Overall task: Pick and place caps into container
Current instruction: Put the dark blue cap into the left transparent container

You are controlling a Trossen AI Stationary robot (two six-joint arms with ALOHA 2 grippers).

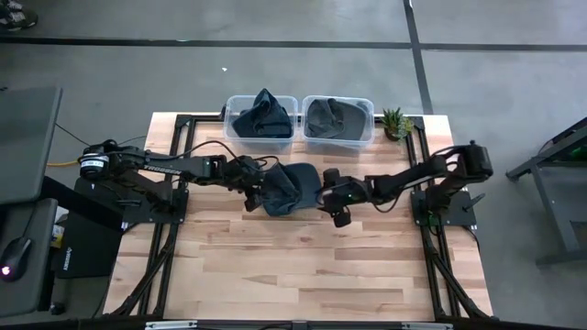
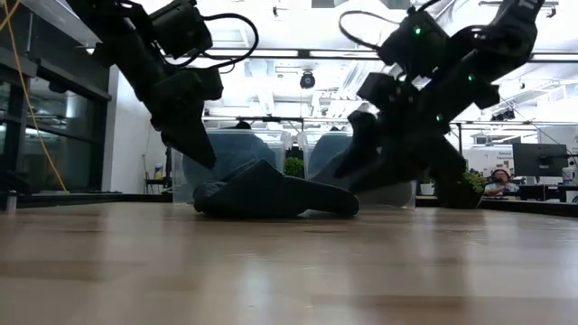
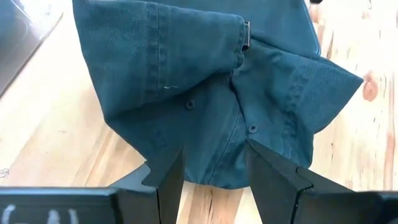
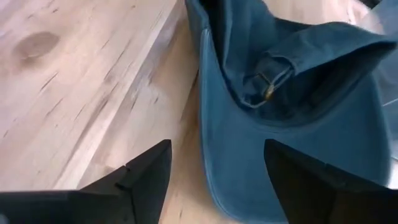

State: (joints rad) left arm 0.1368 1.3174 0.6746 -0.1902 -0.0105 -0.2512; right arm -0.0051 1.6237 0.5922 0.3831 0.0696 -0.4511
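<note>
A slate-blue cap (image 1: 292,187) sits mid-counter, just this side of the two clear bins, with both arms closing on it from either flank. The left gripper (image 3: 214,177) has its fingers (image 3: 169,180) straddling the near hem of the fabric; from the left wrist view the cloth runs down between them, so I read that as part-open fingers poised over the cap's edge, the sensible place to take something this floppy. The right gripper (image 4: 214,180) is over at the cap's right side, fingers (image 4: 146,177) spread wide with bare wood and the cap's brim between them, gripping nothing. My guess: neither arm holds the cloth, so the cap lies on the counter rather than being stretched between two.

The destination is close. The left bin (image 1: 231,108) on the far side has a dark cap (image 1: 263,119) bunched up in it, and the right bin (image 1: 367,108) beside it holds a grey cap (image 1: 330,117). So two are in, and this one looks like the job in hand.

The counter (image 1: 303,266) is pale butcher-block wood on a black frame, bare across its near half. A little potted plant (image 1: 395,121) stands at the far right corner beside the bins. Beyond, grey concrete floor with dark tape lines; the low view shows a bright office with ceiling lights, monitors, and a person (image 2: 498,181) seated far off to the right.
</note>
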